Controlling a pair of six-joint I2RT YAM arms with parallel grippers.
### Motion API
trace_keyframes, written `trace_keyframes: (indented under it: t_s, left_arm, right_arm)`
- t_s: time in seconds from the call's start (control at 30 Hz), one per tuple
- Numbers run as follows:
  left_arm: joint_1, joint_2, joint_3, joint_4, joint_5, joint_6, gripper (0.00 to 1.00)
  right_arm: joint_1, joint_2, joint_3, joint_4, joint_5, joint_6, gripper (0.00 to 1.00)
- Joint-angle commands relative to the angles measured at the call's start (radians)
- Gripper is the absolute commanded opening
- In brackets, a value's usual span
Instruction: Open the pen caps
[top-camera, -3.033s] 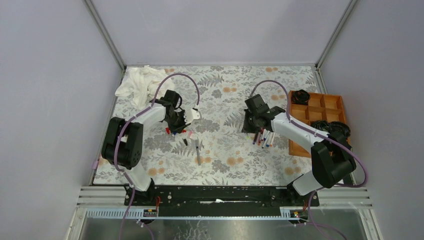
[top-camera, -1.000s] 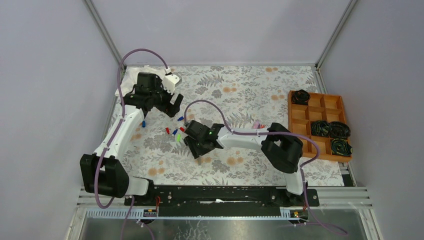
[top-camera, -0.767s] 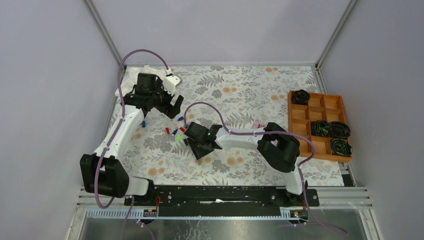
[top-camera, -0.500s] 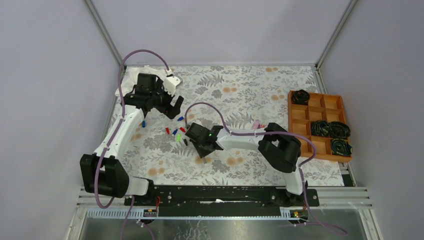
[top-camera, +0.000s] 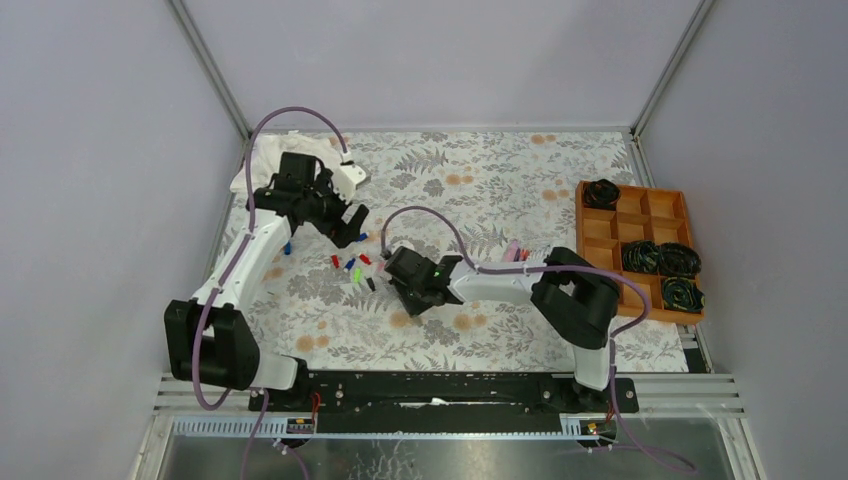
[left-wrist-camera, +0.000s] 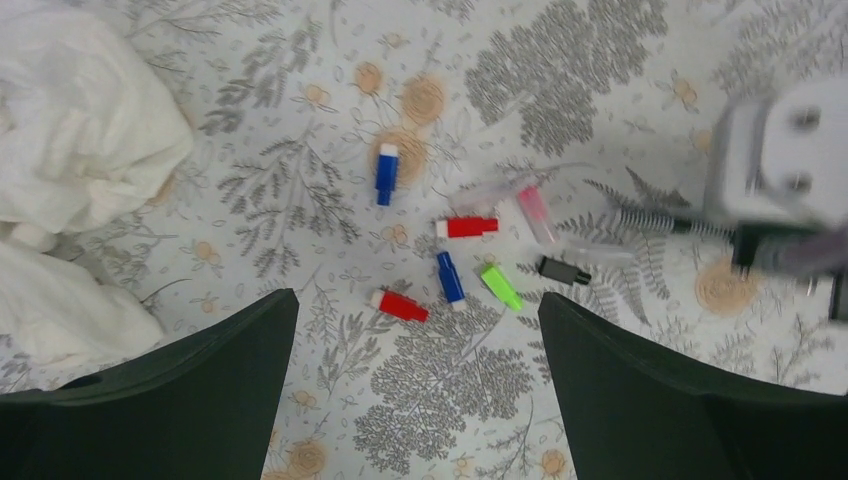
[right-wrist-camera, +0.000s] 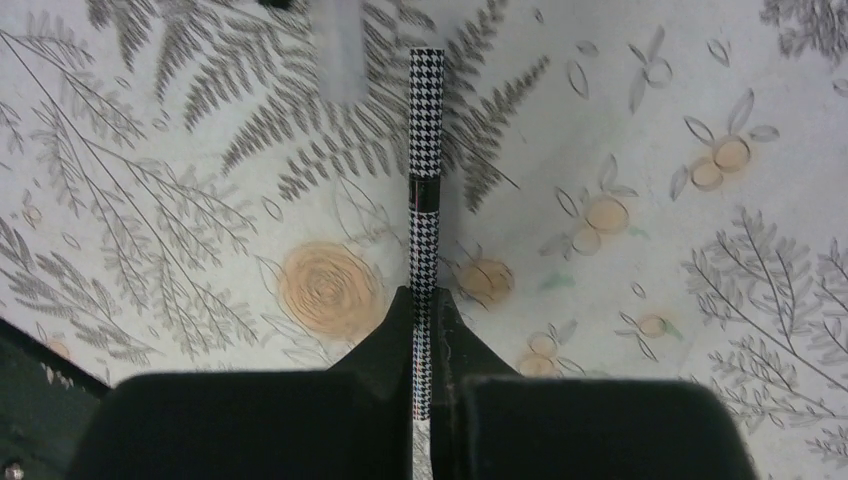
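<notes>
The right arm's jaws are clenched on a slim black-and-white houndstooth pen (right-wrist-camera: 424, 200). In the right wrist view two dark fingers (right-wrist-camera: 395, 330) pinch its lower barrel at the bottom centre of the frame. The rest of the pen runs straight up the middle over the floral-patterned counter (right-wrist-camera: 620, 120), with a black ring partway along it; whether its cap is on I cannot tell. A blurred white object (right-wrist-camera: 340, 50) lies just left of the pen's far end. In the overhead view this arm reaches leftward to the middle of the frame. The left arm's jaws are released and spread wide, hanging above the counter in the upper left of the overhead view; in the left wrist view their dark inner faces fill the two lower corners. Between them, loose on the counter, lie the small plastic pen caps. A blue cap (left-wrist-camera: 386, 174) lies highest, with a red cap (left-wrist-camera: 467, 227) and a pink-ended translucent piece (left-wrist-camera: 533, 210) to its lower right. Below those, a second blue cap (left-wrist-camera: 450, 277), a green cap (left-wrist-camera: 500, 287), a black cap (left-wrist-camera: 563, 270) and a second red cap (left-wrist-camera: 400, 305) form a loose cluster at centre, none touching the jaws. A crumpled white cloth (left-wrist-camera: 80, 130) fills the upper left of that view. At the right edge of the overhead view sits a compartmented wooden tray (top-camera: 650, 190) with black coiled items (top-camera: 645, 257) in several compartments.
</notes>
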Motion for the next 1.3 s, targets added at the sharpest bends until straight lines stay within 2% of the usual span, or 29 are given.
trace_keyframes:
  t_s: [0.0, 0.2, 0.37, 0.6, 0.8, 0.83, 1.1, 1.27]
  left_arm:
    - [-0.001, -0.027, -0.049, -0.088, 0.109, 0.162, 0.98]
    - [-0.017, -0.088, -0.096, -0.192, 0.250, 0.346, 0.99]
    - [-0.121, -0.134, -0.140, -0.247, 0.265, 0.448, 0.99]
    - [-0.268, -0.160, -0.169, -0.253, 0.231, 0.481, 0.98]
    - [-0.315, -0.173, -0.188, -0.257, 0.252, 0.485, 0.95]
    - [-0.341, -0.176, -0.188, -0.267, 0.279, 0.480, 0.91]
    - [-0.381, -0.170, -0.193, -0.288, 0.292, 0.482, 0.76]
    - [-0.391, -0.148, -0.193, -0.335, 0.270, 0.519, 0.44]
  right_arm:
    - [-0.100, -0.108, -0.100, -0.040, -0.205, -0.033, 0.00]
    - [-0.233, -0.258, -0.139, -0.027, -0.562, -0.052, 0.00]
    - [-0.264, -0.254, -0.097, -0.085, -0.804, -0.068, 0.00]
    - [-0.269, -0.204, -0.031, -0.083, -1.001, -0.032, 0.00]
    - [-0.277, -0.180, -0.001, -0.064, -1.132, -0.003, 0.00]
    - [-0.279, -0.165, 0.017, -0.069, -1.150, -0.002, 0.00]
    - [-0.289, -0.142, 0.035, -0.065, -1.156, 0.013, 0.00]
    - [-0.304, -0.144, 0.027, -0.055, -1.148, 0.024, 0.00]
